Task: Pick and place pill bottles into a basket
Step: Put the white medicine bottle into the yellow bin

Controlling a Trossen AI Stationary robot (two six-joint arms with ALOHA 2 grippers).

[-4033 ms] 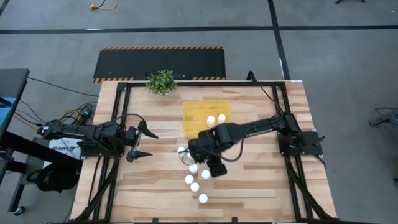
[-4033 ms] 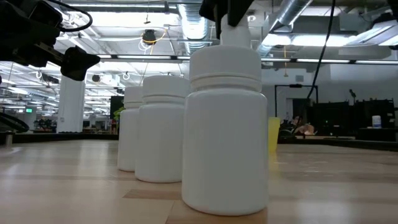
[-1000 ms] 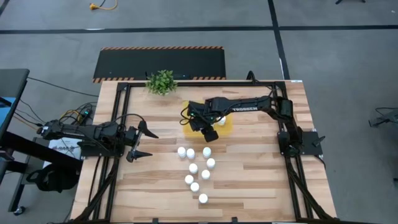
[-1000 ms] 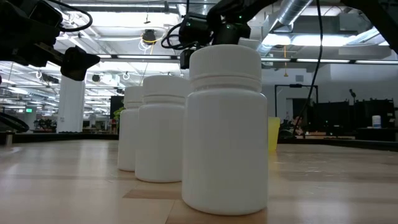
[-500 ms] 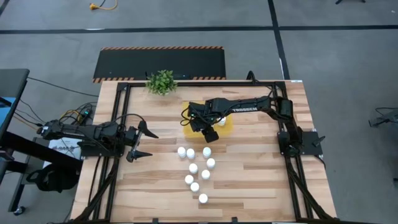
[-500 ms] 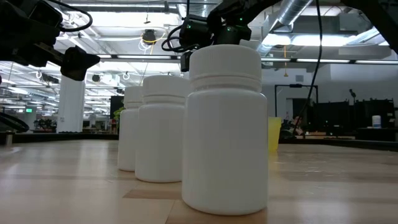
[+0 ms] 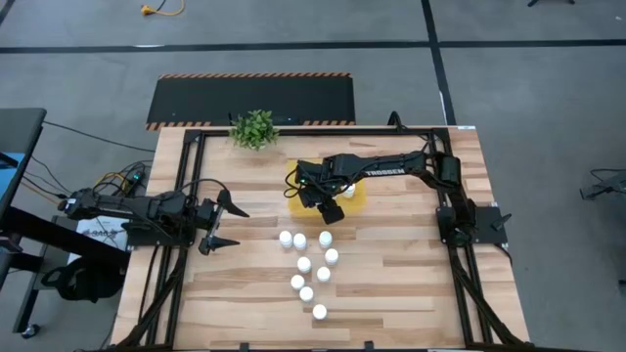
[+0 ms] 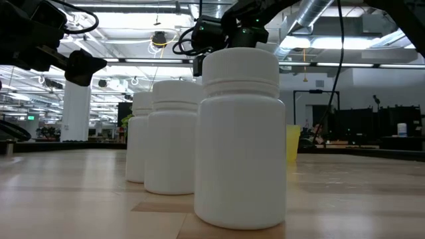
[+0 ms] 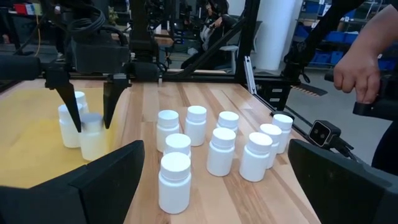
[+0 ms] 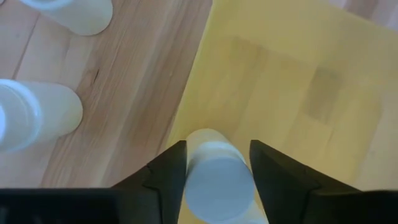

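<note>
My right arm reaches across the wooden table [image 7: 391,264], its right gripper [image 9: 87,106] pointing down over the near edge of the shallow yellow translucent plastic tray [image 7: 354,168], fingers apart around a small white cylindrical pill bottle [image 10: 216,177], apparently touching both sides. Nine bottles [image 7: 315,264] stand mid-table. The left gripper [image 7: 227,224] waits open near the left edge.

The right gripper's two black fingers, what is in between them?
A white pill bottle stands between the right gripper's fingers, over the yellow basket. The right wrist view shows it best; the left wrist view shows it too.
</note>
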